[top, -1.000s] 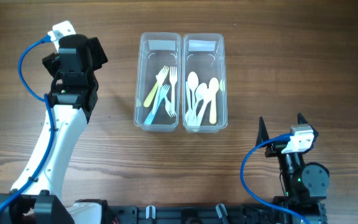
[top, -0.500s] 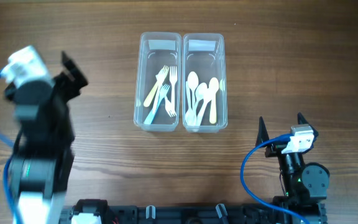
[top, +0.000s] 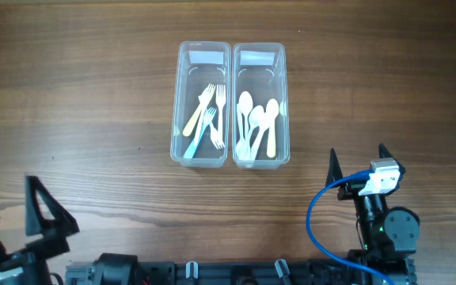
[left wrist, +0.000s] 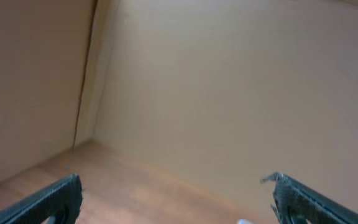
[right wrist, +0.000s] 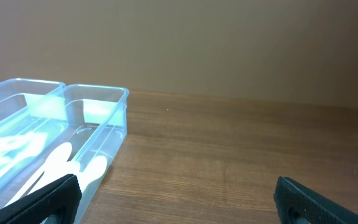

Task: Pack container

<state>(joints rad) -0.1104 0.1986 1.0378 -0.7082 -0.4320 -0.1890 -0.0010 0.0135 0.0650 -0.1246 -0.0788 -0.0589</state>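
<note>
Two clear plastic containers stand side by side at the table's middle. The left container [top: 203, 55] holds several plastic forks [top: 206, 117]. The right container [top: 260, 55] holds several plastic spoons [top: 258, 123]; it also shows in the right wrist view [right wrist: 95, 102]. My left gripper [top: 6, 212] is open and empty at the table's front left corner, far from the containers. My right gripper [top: 358, 157] is open and empty at the front right, just right of the spoon container. The left wrist view [left wrist: 176, 199] shows only wall and a strip of table.
A brown wall [right wrist: 229, 43] rises behind the wooden table [top: 93, 142]. Blue cable [top: 317, 214] loops beside the right arm's base.
My left arm has swung back from beside the fork container to the table's front left corner, its gripper open. The right arm and both containers have not moved.
</note>
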